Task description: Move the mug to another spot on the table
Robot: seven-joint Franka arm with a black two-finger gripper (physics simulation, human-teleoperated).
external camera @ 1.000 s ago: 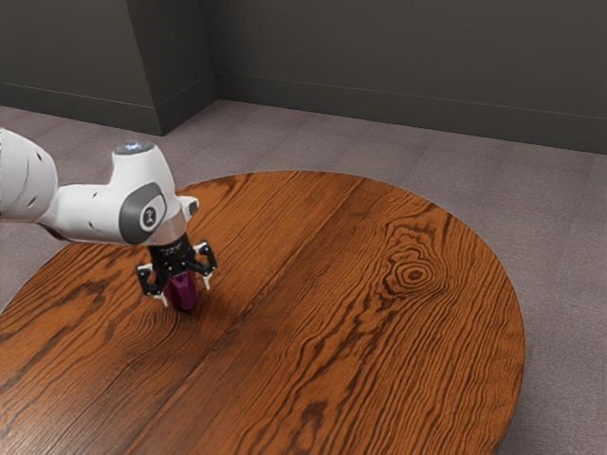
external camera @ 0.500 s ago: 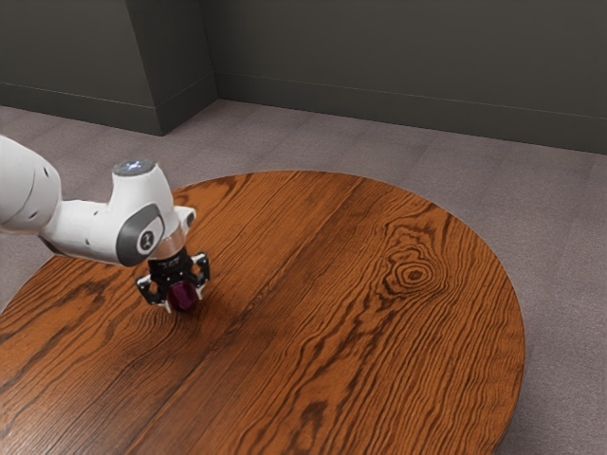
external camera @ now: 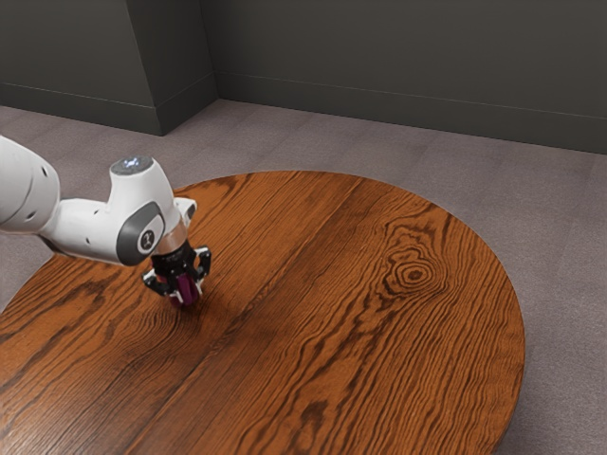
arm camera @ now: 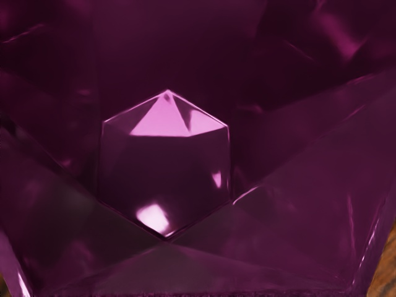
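Low over round wooden desk (external camera: 379, 313), black two-finger claw (external camera: 185, 289) seemingly pinched glossy purple faceted mug (external camera: 189, 296) from both sides.

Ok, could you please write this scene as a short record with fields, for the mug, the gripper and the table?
mug: purple, faceted, directly under the gripper
gripper: over the mug, the wrist view looks into its inside
table: round, brown wood, mug on the part toward the exterior view's left
mug lifted: cannot tell
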